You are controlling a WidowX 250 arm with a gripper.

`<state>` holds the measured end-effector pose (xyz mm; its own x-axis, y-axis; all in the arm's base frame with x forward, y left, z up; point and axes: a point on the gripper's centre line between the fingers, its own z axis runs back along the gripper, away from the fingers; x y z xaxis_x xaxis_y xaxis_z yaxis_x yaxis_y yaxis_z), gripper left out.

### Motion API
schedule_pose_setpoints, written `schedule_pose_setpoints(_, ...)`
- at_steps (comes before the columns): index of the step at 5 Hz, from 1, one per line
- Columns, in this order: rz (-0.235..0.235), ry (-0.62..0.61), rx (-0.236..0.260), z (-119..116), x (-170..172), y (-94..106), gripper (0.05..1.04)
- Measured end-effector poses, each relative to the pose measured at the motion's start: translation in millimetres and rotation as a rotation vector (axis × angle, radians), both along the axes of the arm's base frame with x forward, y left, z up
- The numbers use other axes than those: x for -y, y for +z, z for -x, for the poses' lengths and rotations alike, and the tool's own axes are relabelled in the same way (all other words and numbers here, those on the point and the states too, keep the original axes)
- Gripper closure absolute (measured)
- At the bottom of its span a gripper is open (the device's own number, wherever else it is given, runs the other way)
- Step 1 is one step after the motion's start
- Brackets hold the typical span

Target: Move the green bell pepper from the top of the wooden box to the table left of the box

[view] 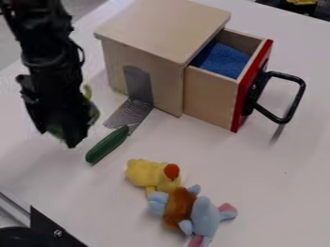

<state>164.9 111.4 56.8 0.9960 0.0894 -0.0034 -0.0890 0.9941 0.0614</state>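
1. Beside the gripper (71, 140), toward the camera and to the picture's right, the dark green cucumber-like thing (107, 144) lies flat on the white table (270, 173), its long axis slanting from lower left to upper right; its upper end points at the wooden box (161, 24) and meets the silvery sheet (129, 115).
2. It is slim, smooth and rounded at the lower end, slightly paler along its top.
3. At the gripper, patches of green and yellow-green (94, 114) show (mostly hidden, so I can't name what they belong to). Whether the gripper is spread, pressed together or pinching something, I cannot tell.
4. Counted out: 1 cucumber-like thing, 1 box, 1 pulled-out drawer (209, 96) with 1 red front (253, 79), 1 black handle (299, 94) and blue material (226, 60) inside, and at least 2 soft toys, yellow (144, 172) and brown with light blue (179, 207), touching each other.
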Motion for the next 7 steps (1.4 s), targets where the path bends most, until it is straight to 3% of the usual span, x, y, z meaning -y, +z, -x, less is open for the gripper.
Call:
schedule_pose_setpoints(1, -0.015, 0.025, -0.058, 5.6, -14.3, -16.7, 0.335)
schedule_pose_setpoints(2, 0.01, 0.035, -0.101, 7.9, -25.8, -39.0, 0.335)
schedule_pose_setpoints(3, 0.021, 0.014, -0.121, 5.7, -31.6, -45.1, 0.335)
schedule_pose_setpoints(4, 0.021, -0.004, -0.143, 5.5, -32.6, -45.2, 0.262)
schedule_pose_setpoints(5, -0.024, -0.005, -0.129, 6.6, -32.5, -22.2, 0.077)
schedule_pose_setpoints(6, -0.119, 0.026, -0.066, 11.5, -25.2, 26.7, 0.083)
schedule_pose_setpoints(7, -0.152, 0.045, -0.005, 19.3, -18.0, 54.9, 0.083)
